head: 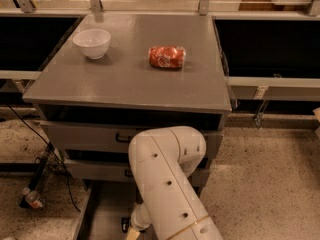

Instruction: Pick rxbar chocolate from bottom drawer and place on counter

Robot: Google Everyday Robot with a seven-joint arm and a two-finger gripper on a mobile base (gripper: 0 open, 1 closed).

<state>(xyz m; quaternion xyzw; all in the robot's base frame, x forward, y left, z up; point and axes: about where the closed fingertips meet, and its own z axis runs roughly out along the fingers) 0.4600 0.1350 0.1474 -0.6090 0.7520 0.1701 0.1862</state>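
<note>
Counter [125, 84] holds bowl [92, 43] and can [167, 57]; tool [129, 228] down at bottom drawer [107, 209], state unclear

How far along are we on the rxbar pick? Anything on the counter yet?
Done: the bottom drawer is pulled open. In hand: the gripper is down inside it, mostly hidden behind the arm; the rxbar chocolate is not visible, so a grasp cannot be confirmed. Left: lifting the bar out and placing it on the counter, which holds the white bowl and the red can but no bar.
</note>
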